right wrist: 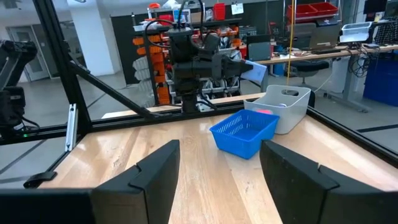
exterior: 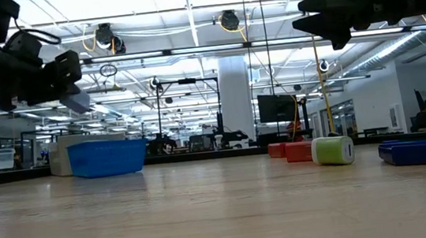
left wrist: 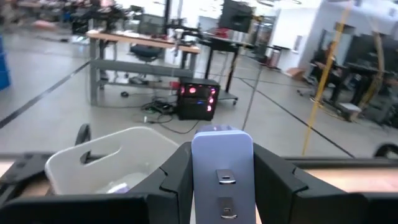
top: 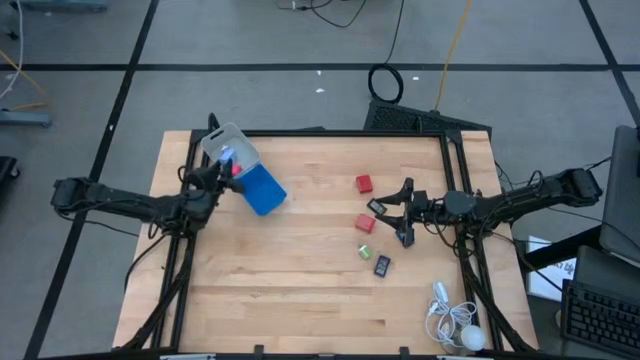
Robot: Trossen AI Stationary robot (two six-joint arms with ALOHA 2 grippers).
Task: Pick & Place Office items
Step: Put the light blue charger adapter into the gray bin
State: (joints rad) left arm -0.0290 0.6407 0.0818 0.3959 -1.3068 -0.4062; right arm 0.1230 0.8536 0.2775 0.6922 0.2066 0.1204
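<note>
Butcher-block planks (top: pixel 300 290) carry everything, with a workshop of benches beyond. Left gripper (left wrist: pixel 222 180) pinches a pale blue piece (left wrist: pixel 222 171) between its fingers, raised above the clear plastic box (left wrist: pixel 112 155), presumably so the piece can drop straight in. A blue tray (top: pixel 263 189) lies just beside that box. Right gripper (top: pixel 405 213) hangs above the table with fingers partly open and nothing between them (likely readied for a pick). Near it lie the waiting items: two red blocks (top: pixel 364 183), a green piece (top: pixel 366 251) and dark rectangular pieces (top: pixel 383 265). One white corded gadget (top: pixel 455 322) sits at the near edge, well apart.
</note>
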